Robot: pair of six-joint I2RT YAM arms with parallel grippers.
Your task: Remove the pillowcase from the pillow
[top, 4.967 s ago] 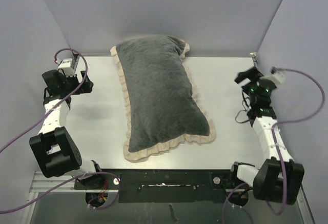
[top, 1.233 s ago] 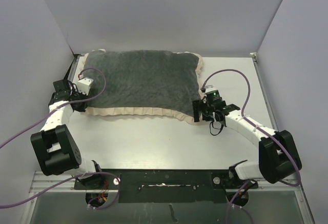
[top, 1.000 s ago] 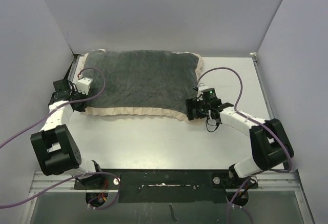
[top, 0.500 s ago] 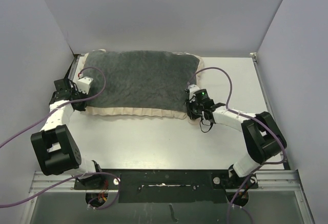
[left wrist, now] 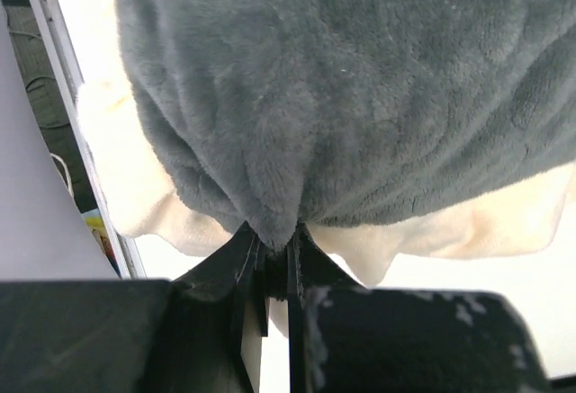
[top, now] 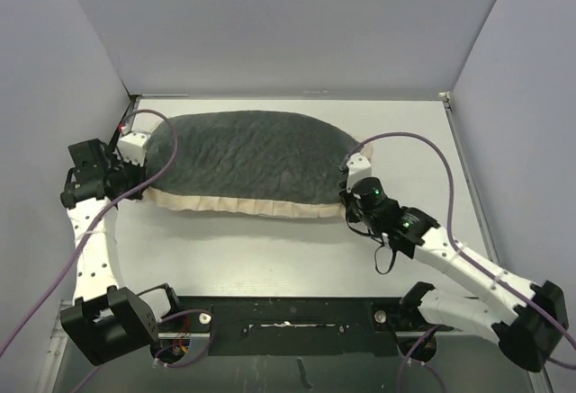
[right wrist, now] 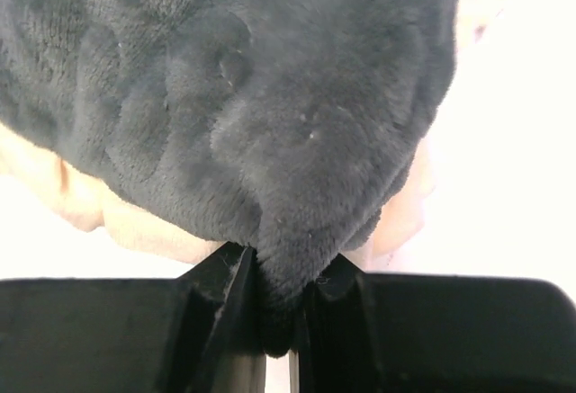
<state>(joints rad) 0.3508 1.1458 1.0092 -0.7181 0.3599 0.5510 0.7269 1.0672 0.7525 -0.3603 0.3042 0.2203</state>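
- The pillowcase [top: 252, 155] is held up lengthwise over the far half of the table [top: 270, 254], grey plush up, frill along its near edge, bulging with the hidden pillow.
- It looks soft, limp and light; the plush bunches readily, so pinch fabric only, at the ends.
- The left gripper [left wrist: 273, 254] is clamped on a grey fold at the left end.
- The right gripper [right wrist: 286, 308] is clamped on a tuft at the right end.

The pillowcase [top: 247, 155] is dark grey plush cloth, deep-piled and matt; its frill [top: 229, 202] is thinner, smoother peach-beige fabric. My left hand [left wrist: 274, 245] and right hand [right wrist: 286, 272] are matt black, probably plastic. The tabletop [top: 270, 254] is smooth and white.
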